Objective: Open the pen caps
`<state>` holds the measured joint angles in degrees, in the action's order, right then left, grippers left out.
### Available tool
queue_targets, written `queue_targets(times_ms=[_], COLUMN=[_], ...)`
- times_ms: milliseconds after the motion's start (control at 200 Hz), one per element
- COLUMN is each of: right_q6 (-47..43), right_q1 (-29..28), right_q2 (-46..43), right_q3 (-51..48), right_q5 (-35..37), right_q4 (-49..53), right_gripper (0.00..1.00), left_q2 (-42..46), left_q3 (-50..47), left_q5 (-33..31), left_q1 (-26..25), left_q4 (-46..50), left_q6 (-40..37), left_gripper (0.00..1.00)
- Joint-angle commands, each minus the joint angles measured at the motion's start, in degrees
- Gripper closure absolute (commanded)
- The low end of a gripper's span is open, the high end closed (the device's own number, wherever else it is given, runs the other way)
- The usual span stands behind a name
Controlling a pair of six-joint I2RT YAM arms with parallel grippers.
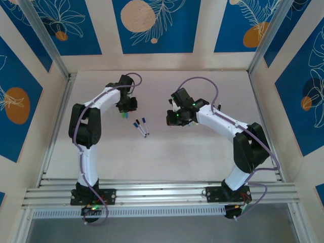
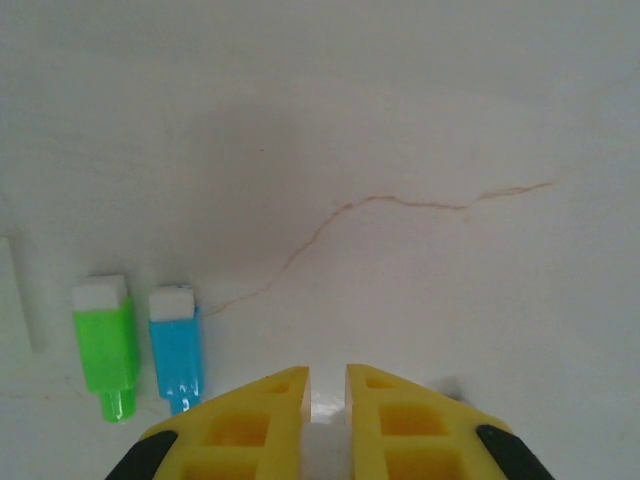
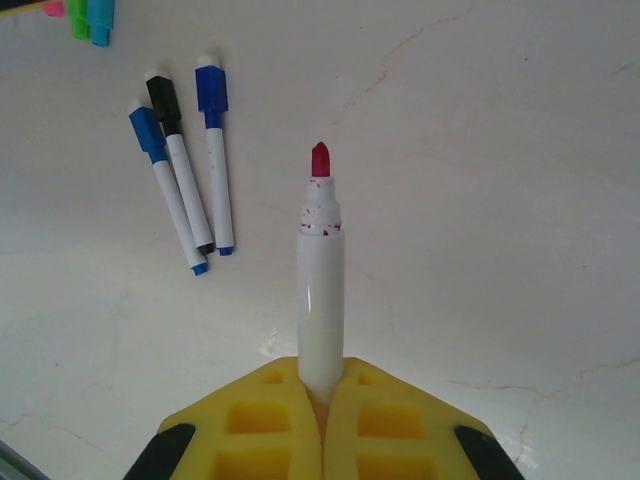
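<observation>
So, the right gripper (image 3: 322, 385), chunky yellow plastic, is pinching a smooth white pen (image 3: 320, 290) by its barrel, with the red felt tip bare. Three capped pens (image 3: 187, 190) lie nearby on the pale, hairline-cracked table (image 2: 450, 120). The left gripper (image 2: 327, 385) has a thin gap between its fingers, and I can't tell if it's holding anything. A boxy green cap (image 2: 105, 345) and a cyan cap (image 2: 177, 345) lie side by side just beside it.
</observation>
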<state>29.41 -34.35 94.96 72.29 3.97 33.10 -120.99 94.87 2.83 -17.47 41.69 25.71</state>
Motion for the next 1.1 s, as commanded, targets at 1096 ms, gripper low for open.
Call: queue_targets(times_ms=[1096], right_q6=[-0.4], right_q1=[3.9], right_q2=[2.2], right_q3=[1.2], right_q5=[4.6], right_q4=[2.4], right_gripper=[1.0], left_q2=[-2.0], left_q3=[1.3], left_q5=[-6.2], left_q1=[-0.6], left_q4=[3.4], left_q6=[-0.9], left_gripper=[0.78])
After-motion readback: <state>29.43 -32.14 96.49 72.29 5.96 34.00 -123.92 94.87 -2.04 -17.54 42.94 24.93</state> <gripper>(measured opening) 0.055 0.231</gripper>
